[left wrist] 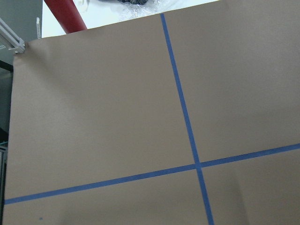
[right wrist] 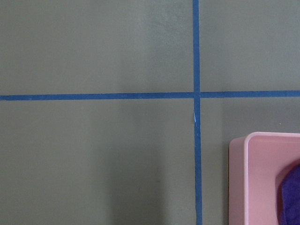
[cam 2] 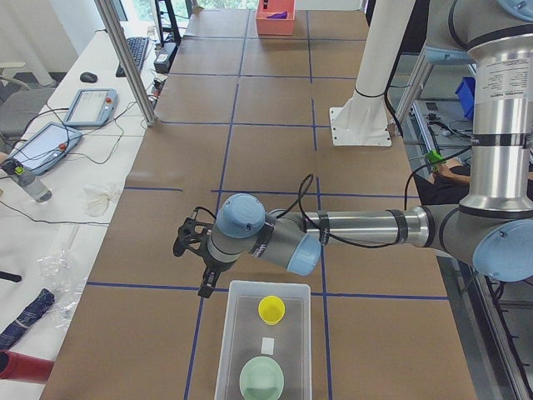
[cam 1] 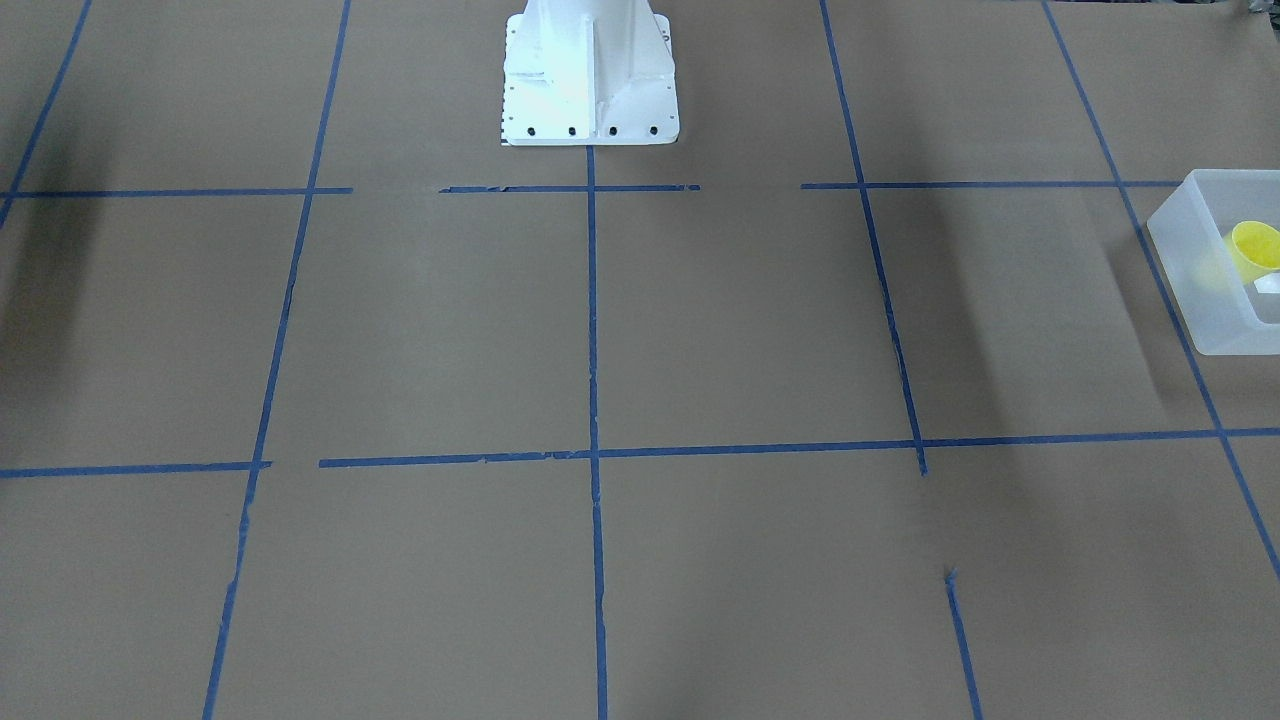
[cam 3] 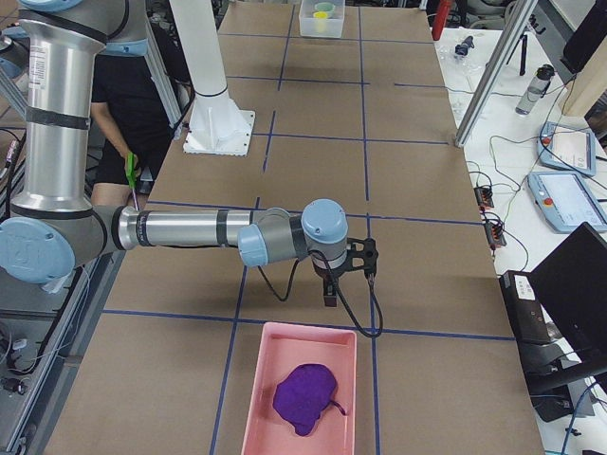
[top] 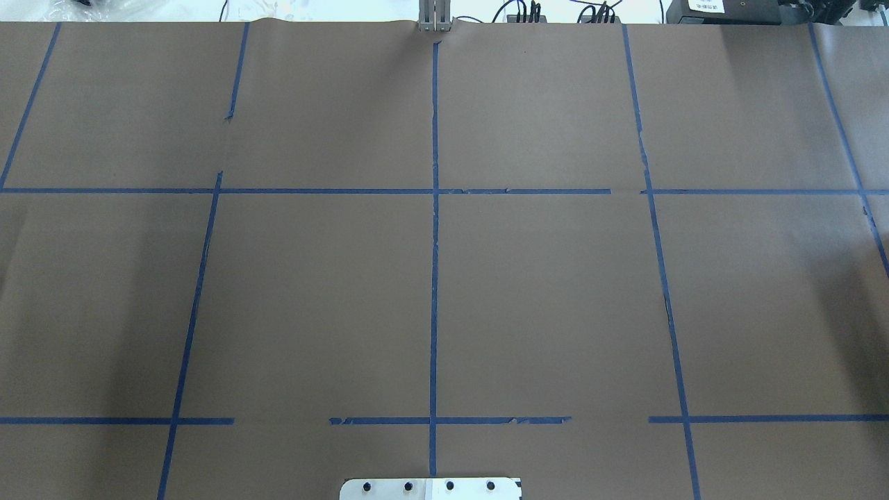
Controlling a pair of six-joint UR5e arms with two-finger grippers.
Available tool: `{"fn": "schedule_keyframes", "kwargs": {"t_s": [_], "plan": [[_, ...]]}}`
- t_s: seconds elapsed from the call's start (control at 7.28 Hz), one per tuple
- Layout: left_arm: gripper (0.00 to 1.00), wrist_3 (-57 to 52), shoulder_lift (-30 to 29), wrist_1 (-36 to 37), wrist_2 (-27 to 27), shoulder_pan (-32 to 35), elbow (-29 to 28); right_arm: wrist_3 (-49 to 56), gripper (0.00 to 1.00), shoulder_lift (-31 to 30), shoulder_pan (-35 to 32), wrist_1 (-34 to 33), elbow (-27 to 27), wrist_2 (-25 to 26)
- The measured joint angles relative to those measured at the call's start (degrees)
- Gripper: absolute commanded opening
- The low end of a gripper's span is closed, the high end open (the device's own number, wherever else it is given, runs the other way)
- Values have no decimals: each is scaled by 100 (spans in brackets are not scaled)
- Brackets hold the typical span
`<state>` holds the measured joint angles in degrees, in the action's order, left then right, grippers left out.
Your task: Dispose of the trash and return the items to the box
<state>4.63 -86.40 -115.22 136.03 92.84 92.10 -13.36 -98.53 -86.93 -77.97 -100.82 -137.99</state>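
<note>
The yellow cup (cam 2: 271, 309) lies inside the frosted box (cam 2: 225, 333) at the table's left end, with a green bowl (cam 2: 261, 379) and a small white piece (cam 2: 267, 345). The front-facing view shows the box (cam 1: 1200, 290) and the cup (cam 1: 1256, 247) at its right edge. My left gripper (cam 2: 198, 265) hovers just beyond the box's far end; I cannot tell if it is open or shut. My right gripper (cam 3: 349, 280) hangs above the paper just before a pink tray (cam 3: 254, 398) that holds a crumpled purple thing (cam 3: 305, 396); its state cannot be told either.
The white robot base (cam 1: 590, 80) stands at the table's robot-side middle. Brown paper with blue tape lines covers the table. The right wrist view shows the pink tray's corner (right wrist: 243, 178). A red cylinder (left wrist: 65, 14) lies off the table's left end.
</note>
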Motion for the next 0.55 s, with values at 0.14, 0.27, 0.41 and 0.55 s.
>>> {"fn": "schedule_keyframes", "kwargs": {"t_s": [0.14, 0.27, 0.41, 0.55], "plan": [[100, 94, -4, 87, 66, -255, 0, 2, 100, -1, 0, 1, 5, 0], [100, 121, -7, 164, 84, -382, 4, 6, 100, -5, 0, 1, 10, 0], [100, 117, -16, 272, 84, -431, 7, 8, 100, -10, 0, 1, 18, 0], [100, 103, -28, 440, 81, -445, 17, 9, 100, -13, 0, 1, 22, 0]]}}
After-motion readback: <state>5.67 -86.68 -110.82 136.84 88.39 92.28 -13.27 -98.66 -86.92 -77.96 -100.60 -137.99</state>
